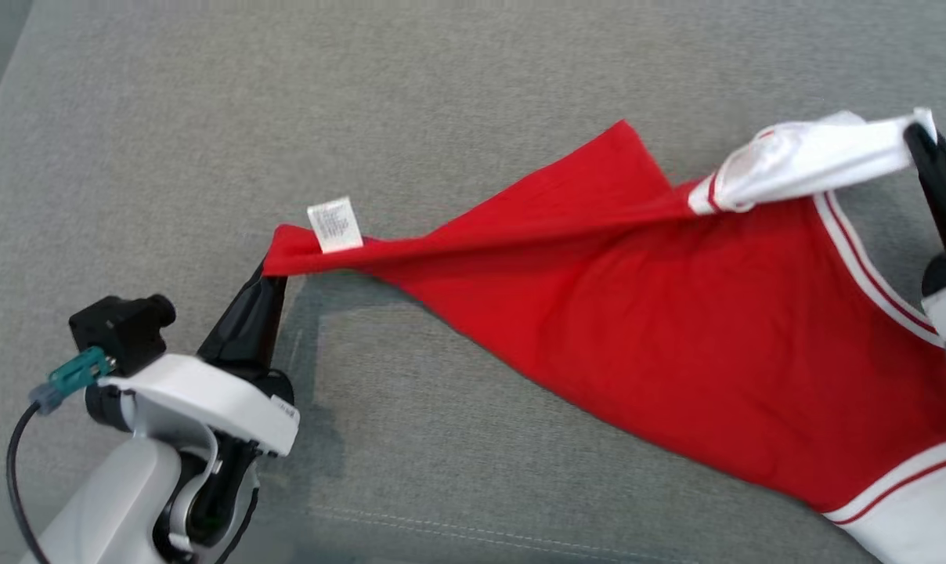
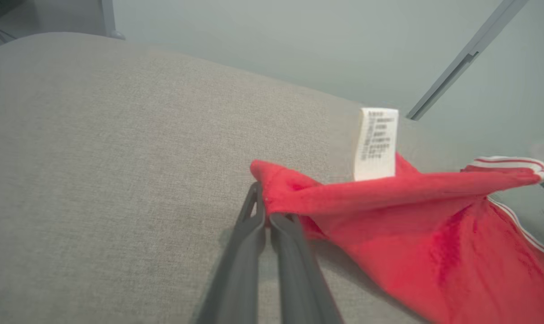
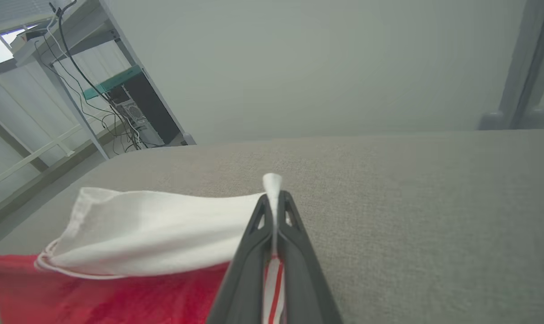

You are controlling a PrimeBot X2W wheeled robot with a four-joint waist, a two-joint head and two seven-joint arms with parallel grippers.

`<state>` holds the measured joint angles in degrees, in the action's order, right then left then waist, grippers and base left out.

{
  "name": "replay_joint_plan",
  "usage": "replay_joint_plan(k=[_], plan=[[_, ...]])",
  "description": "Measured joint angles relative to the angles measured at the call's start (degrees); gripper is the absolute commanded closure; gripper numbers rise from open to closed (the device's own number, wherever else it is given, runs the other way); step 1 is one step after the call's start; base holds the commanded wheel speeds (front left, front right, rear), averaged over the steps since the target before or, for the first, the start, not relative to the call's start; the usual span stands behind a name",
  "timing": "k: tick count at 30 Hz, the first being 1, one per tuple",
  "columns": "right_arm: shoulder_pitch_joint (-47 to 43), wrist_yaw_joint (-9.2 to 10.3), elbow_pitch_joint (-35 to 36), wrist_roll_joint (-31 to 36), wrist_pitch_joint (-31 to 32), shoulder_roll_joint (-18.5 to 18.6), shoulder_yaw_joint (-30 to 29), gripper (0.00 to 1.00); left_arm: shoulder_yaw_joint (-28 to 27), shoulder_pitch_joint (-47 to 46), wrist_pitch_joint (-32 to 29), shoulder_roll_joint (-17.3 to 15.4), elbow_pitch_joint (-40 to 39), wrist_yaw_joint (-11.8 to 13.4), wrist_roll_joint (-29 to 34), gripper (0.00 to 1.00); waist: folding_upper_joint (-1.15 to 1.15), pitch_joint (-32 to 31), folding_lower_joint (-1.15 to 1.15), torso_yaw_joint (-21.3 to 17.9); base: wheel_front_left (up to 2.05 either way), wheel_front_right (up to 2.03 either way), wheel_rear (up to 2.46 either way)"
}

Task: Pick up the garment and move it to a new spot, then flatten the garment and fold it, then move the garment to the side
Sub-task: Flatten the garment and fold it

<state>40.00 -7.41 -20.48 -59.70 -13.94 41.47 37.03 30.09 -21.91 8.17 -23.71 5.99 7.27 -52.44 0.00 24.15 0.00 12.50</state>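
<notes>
Now the left gripper (image 1: pixel 268 276) is clamped on the garment's (image 1: pixel 637 313) red corner by the label (image 1: pixel 334 224), the right gripper (image 1: pixel 915 137) on its white end, far right

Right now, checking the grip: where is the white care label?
Head view, left of centre: the care label sits on the garment, at the corner the left gripper pinches.

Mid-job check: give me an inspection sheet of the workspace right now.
Surface: grey woven fabric cushion, seam near front edge.
Job's things: red fabric garment with white striped trim, stretched between both grippers; white care label near left-held corner.
Clutter: nothing seen.
Grippers: left gripper shut on red corner; right gripper shut on white end.
Cables: black cable at left wrist; loose black cables by shelving.
Surroundings: pale wall, white metal shelving, dark computer tower.
</notes>
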Motion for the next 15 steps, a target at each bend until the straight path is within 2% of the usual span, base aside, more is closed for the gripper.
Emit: replay_joint_plan(k=[5,9,12,14,15], plan=[[-20.29,0.0,11.52,2.85,-0.3,-3.27,-17.9,1.0,-1.43,8.48,-3.03,-5.2,-10.9,4.93,-0.56,1.0,0.0,-2.58,0.0,-4.77,0.0,0.0,0.0],[-37.89,0.0,21.13,7.27,0.29,-7.65,-28.4,1.0,-1.8,14.32,-6.12,-9.98,-20.11,8.45,-0.53,1.0,0.0,-3.97,0.0,-8.04,0.0,0.0,0.0],[-44.43,0.01,28.78,8.0,7.05,-10.32,-32.76,1.0,-1.65,15.45,-9.66,-12.72,-25.64,8.6,-1.13,1.0,0.0,-3.97,0.0,-9.59,0.0,0.0,0.0],[-42.08,0.02,30.86,9.26,13.3,-10.26,-33.65,1.0,-1.44,13.22,-13.32,-13.43,-26.3,7.16,-2.58,1.0,0.0,-3.18,0.0,-9.9,0.0,0.0,0.0],[-37.9,0.02,30.39,8.67,16.8,-10.37,-32.97,1.0,-1.38,10.6,-16.19,-13.56,-25.08,6.21,-4.36,1.0,0.0,-2.89,0.0,-10.07,0.0,0.0,0.0]])
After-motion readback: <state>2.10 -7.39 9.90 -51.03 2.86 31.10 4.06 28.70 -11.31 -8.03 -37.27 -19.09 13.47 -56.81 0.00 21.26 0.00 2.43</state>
